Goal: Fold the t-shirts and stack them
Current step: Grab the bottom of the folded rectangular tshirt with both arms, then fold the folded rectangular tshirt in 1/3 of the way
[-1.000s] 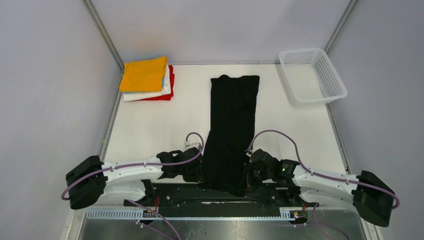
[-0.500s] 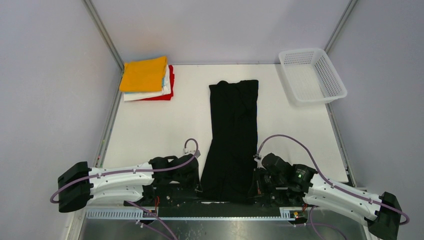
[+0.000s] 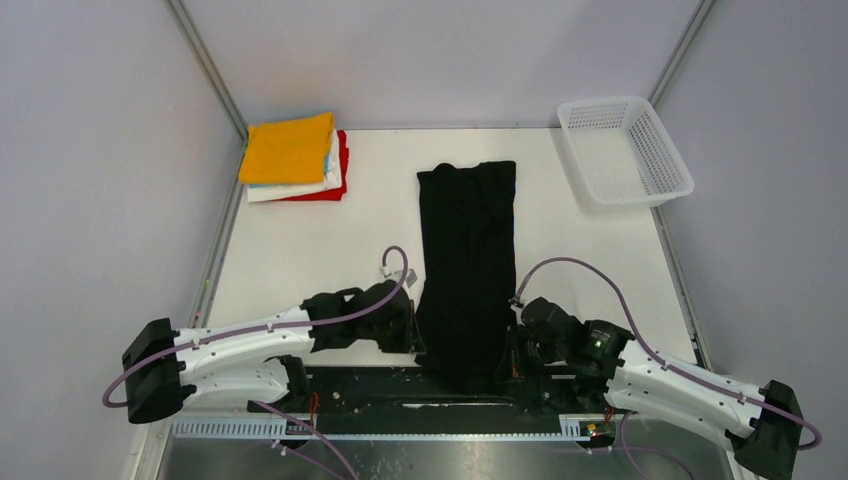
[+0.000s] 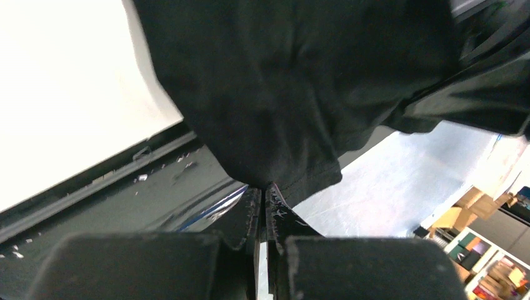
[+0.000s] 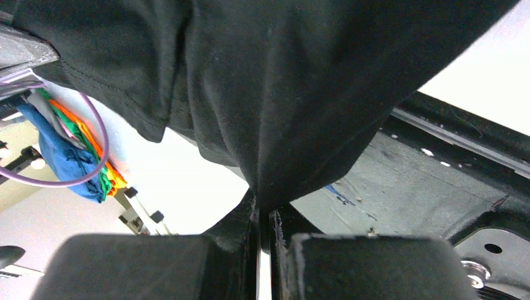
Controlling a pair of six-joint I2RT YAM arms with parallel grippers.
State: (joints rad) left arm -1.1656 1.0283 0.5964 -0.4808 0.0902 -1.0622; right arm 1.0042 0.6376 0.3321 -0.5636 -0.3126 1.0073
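as both end effectors [image 4: 262, 187] [image 5: 263, 204] pinch it, black t-shirt's [image 3: 467, 250] hem seemingly hangs between.

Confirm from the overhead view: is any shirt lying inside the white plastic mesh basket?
No, the white plastic mesh basket shows only bare floor; the long black cloth t-shirt lies to its left.

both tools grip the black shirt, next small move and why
Probably raise both together and carry the near hem toward the far end: the left tool and right tool each pinch a near corner of the black t-shirt, a long strip not yet halved.
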